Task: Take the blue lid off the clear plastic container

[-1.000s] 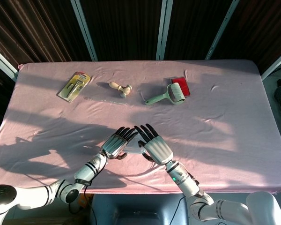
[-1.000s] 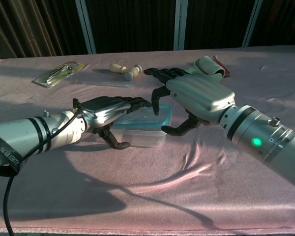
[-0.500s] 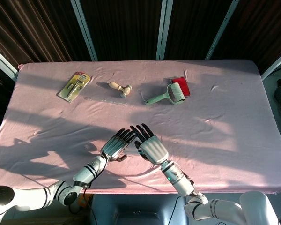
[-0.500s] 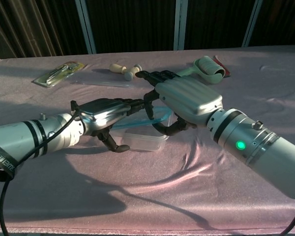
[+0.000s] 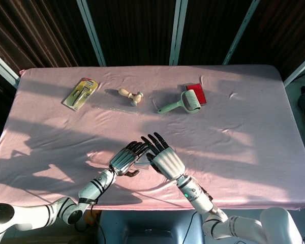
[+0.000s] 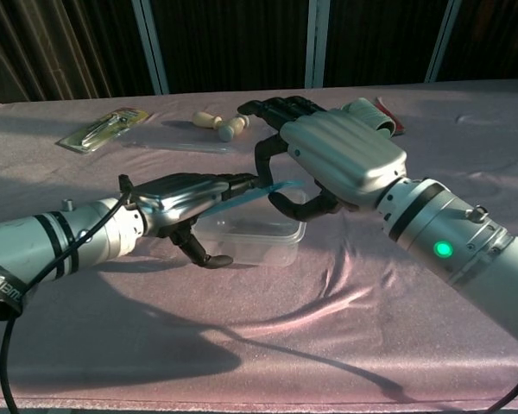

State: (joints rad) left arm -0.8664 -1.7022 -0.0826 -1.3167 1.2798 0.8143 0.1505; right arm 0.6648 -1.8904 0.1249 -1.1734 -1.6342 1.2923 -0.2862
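The clear plastic container [image 6: 261, 240] sits on the pink cloth near the table's front edge. The blue lid [image 6: 257, 191] is above it, tilted with its right side higher. My right hand [image 6: 337, 159] grips the lid from the right, fingers curled over its far edge. My left hand [image 6: 183, 203] holds the container's left end, fingers stretched over the top and thumb against the front wall. From the head view, left hand [image 5: 124, 158] and right hand [image 5: 163, 159] cover the container; only a sliver of the lid [image 5: 144, 162] shows.
At the back of the table lie a green lint roller [image 5: 185, 101], a red-backed item [image 5: 197, 87], a wooden tool [image 5: 130, 95] and a packaged tool [image 5: 80, 93]. The front table edge [image 5: 142, 206] is just behind both wrists.
The lid, flat on the container a second ago, has come up in my right hand and now tilts above the open container. My left hand stayed at the container's left end.
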